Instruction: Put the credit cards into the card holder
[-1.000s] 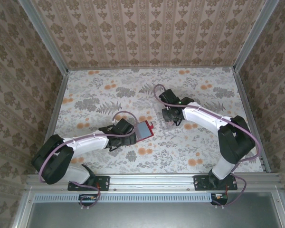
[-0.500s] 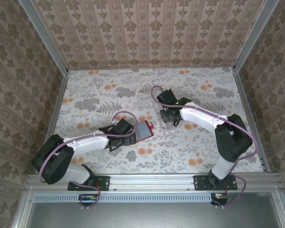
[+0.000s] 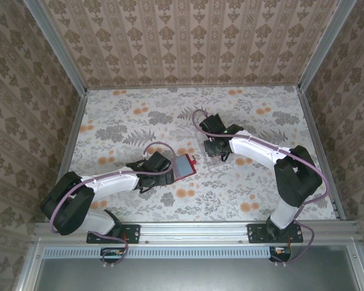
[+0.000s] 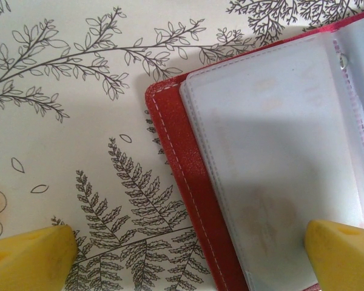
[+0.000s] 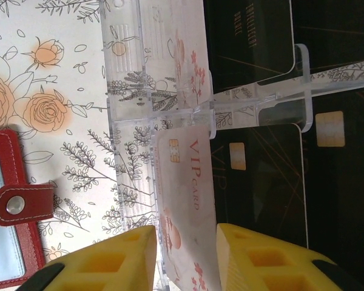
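The card holder (image 3: 184, 165) is a red wallet lying open on the flowered table, its pale plastic pockets (image 4: 279, 151) facing up; its snap tab (image 5: 21, 205) shows in the right wrist view. My left gripper (image 4: 191, 260) is open, with one fingertip over the table and the other over the pocket page. My right gripper (image 5: 187, 254) is partly open over a white credit card (image 5: 185, 176) printed "VIP card", held at the edge of a clear plastic tray (image 5: 127, 60). In the top view the right gripper (image 3: 216, 149) is just right of the wallet.
Dark cards (image 5: 261, 182) lie flat in the clear tray, and another pale flowered card (image 5: 170, 54) sits in its far compartment. Metal rails and papered walls (image 3: 73, 139) fence the table on all sides.
My right gripper has shifted slightly left and away. The left arm and the wallet have not moved.
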{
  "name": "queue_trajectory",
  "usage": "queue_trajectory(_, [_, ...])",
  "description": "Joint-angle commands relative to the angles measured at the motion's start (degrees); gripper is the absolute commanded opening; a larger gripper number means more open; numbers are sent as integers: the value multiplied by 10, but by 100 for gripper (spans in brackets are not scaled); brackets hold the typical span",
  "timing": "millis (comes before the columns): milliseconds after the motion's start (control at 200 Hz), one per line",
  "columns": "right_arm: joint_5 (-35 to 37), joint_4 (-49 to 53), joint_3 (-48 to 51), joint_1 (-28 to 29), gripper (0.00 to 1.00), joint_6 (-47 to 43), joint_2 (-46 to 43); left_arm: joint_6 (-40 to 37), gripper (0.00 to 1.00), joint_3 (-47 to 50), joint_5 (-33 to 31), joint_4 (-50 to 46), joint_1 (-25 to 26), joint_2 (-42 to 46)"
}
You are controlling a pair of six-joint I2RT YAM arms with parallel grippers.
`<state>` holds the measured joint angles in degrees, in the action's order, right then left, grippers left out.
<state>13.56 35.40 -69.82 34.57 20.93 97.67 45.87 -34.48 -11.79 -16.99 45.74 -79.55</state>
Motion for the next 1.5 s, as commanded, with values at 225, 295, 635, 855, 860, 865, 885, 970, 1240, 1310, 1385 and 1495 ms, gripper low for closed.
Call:
queue_trajectory(225, [64, 50, -33, 23, 34, -22, -1, 1, 100, 21, 2, 20, -1, -19])
queue_trajectory(295, [70, 54, -35, 23, 34, -24, 5, 1, 100, 21, 2, 20, -1, -19])
queue_trajectory(635, [82, 59, -42, 24, 34, -30, 40, 1, 100, 21, 3, 20, -1, -16])
queue_trajectory(855, [69, 55, -43, 25, 32, -30, 40, 2, 100, 23, 2, 18, 0, -14])
queue_trajectory(860, [68, 55, -43, 25, 32, -29, 40, 2, 100, 23, 1, 19, -1, -14])
queue_trajectory(865, [68, 55, -43, 26, 32, -29, 39, 2, 100, 23, 1, 19, -1, -14])
queue_trajectory(885, [67, 55, -43, 25, 31, -28, 37, 2, 100, 24, 2, 20, 0, -14])
queue_trajectory(970, [62, 55, -43, 25, 27, -27, 32, 2, 100, 24, 2, 20, 0, -14])
queue_trajectory(1240, [40, 51, -44, 23, 15, -23, 29, 2, 100, 24, 2, 20, -1, -14])
queue_trajectory(1310, [32, 50, -44, 20, 10, -22, 30, 2, 100, 25, 3, 19, 0, -12])
queue_trajectory(1385, [22, 50, -43, 18, 6, -20, 25, 2, 100, 25, 1, 16, -1, -10])
queue_trajectory(1495, [11, 50, -46, 17, 1, -17, 7, 2, 100, 28, -1, 11, -1, -6])
